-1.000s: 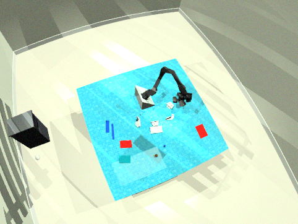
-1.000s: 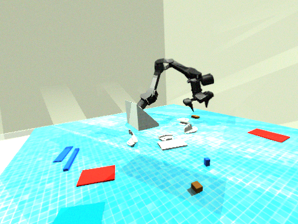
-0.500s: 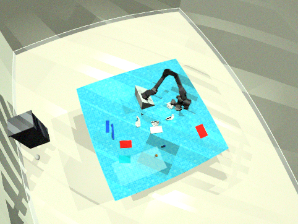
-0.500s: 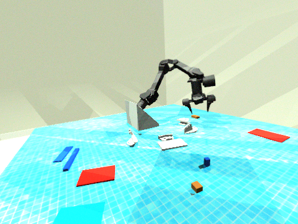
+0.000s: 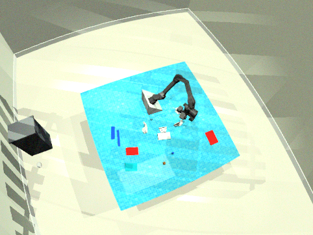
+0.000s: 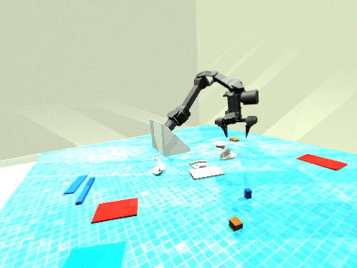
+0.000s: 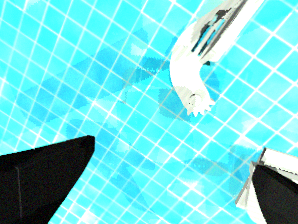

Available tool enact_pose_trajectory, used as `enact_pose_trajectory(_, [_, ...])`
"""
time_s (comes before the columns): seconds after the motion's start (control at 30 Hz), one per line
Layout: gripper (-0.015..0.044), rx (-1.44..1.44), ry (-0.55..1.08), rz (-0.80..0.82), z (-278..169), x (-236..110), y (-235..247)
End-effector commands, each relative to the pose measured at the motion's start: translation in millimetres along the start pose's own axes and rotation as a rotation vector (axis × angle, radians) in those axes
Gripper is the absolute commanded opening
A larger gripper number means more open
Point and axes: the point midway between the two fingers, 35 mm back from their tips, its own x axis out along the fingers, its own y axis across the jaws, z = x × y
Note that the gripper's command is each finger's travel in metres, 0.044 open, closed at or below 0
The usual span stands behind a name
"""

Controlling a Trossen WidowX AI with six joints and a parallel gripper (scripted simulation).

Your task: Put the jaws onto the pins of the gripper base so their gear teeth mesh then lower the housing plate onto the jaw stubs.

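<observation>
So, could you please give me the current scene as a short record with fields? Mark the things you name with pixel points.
gripper (image 6: pixel 236 136): open, nothing held, above the table
toothed white jaw (image 5: pixel 178 123) (image 6: pixel 228 153) (image 7: pixel 187 75): loose, below the gripper
second jaw (image 5: pixel 145 128) (image 6: pixel 158 166): loose, apart from the first
flat white plate (image 5: pixel 163 136) (image 6: pixel 207 172): lying on the table
assembly: not begun
red plates: two, lying flat
blue strips: two, side by side

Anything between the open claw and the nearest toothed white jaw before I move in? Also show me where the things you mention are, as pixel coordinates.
Nothing visible stands between the claw (image 5: pixel 181 112) (image 6: pixel 236 137) (image 7: pixel 175 155) and that jaw (image 5: pixel 178 123) (image 6: pixel 227 154) (image 7: pixel 185 75). In the wrist view, one finger overlaps another white part (image 5: pixel 176 111) (image 6: pixel 221 144) (image 7: pixel 281 161); I'd watch that side.
</observation>
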Motion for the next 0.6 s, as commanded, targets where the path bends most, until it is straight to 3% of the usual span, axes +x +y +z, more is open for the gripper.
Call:
enact_pose_trajectory(0.0, [0.044, 0.108, -0.025, -0.017, 18, -2, 0])
enact_pose_trajectory(0.57, [0.044, 0.438, -0.074, -0.053, 68, -16, -9])
